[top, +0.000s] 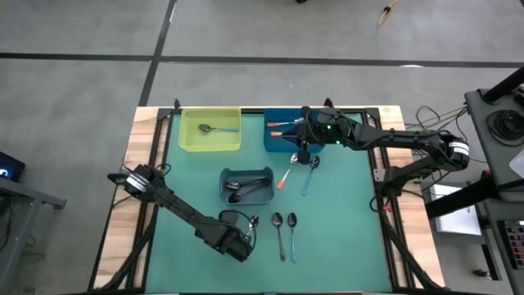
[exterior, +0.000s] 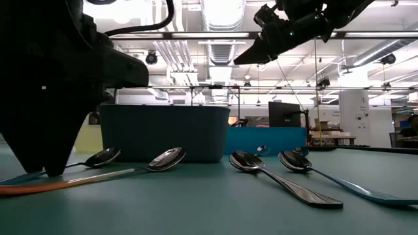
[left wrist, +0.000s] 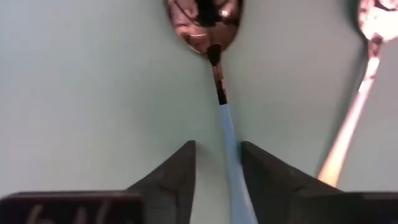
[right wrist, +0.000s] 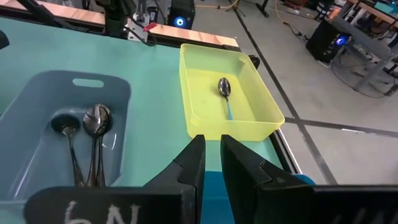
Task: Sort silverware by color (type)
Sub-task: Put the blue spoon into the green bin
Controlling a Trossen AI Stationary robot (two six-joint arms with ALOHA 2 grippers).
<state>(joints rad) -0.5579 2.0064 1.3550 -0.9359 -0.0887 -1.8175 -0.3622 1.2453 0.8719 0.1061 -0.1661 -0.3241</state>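
Left gripper: jaws apart, blue-handled spoon lies between them.
Right gripper: jaws nearly together, holding nothing, yellow bin ahead.

Bright overhead light, perhaps blurry close-ups

The green-topped table carries a yellow bin, blue bin, grey bin and loose spoons.

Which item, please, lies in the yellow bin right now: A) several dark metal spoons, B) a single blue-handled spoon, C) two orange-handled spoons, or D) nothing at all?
B: the yellow bin holds one blue-handled spoon, shown alone in both the high view and the right wrist view.
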